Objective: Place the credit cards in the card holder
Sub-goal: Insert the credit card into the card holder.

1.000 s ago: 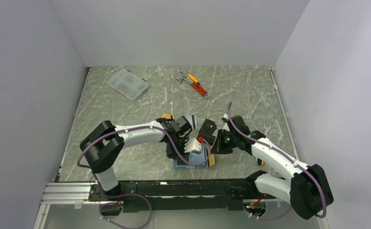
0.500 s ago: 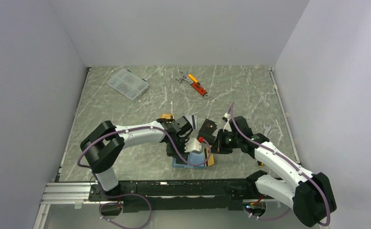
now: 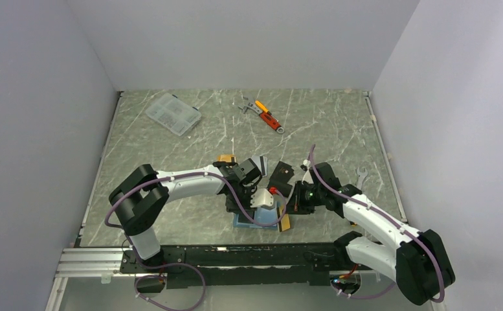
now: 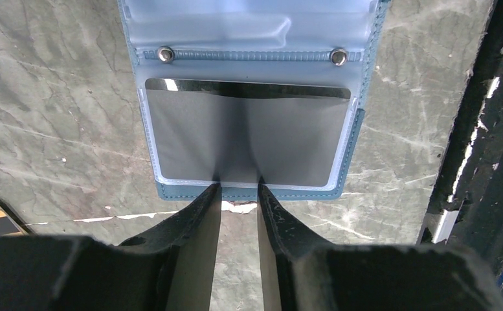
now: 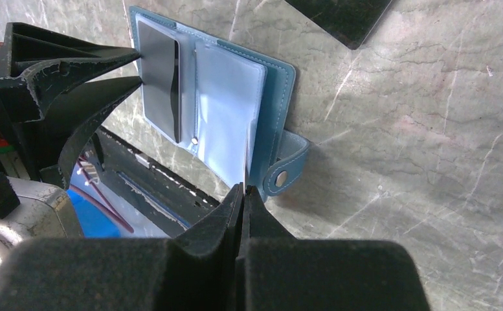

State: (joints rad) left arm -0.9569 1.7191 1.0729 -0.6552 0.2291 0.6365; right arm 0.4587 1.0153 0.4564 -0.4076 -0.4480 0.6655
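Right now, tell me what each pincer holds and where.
Right pincer: shut on a yellow card, at the card holder's clear sleeve. Left pincer: open, tips at the holder's edge, gripping nothing.

Card holder [image 4: 300,192] far part beyond the upper edge.

The card holder [image 3: 252,222] lies open on the surface [image 3: 171,168] near its front edge, between the two arms; one card [image 4: 248,142] sits in the pocket nearest the left claw [image 4: 239,189], whose parted tips meet that edge, while the right claw [image 5: 243,189], tips together, pinches a yellow card at the holder's other side. Another card [image 3: 224,158] lies behind the holder; far behind, a compartment box [image 3: 173,113] lies left of the pliers [image 3: 268,115].
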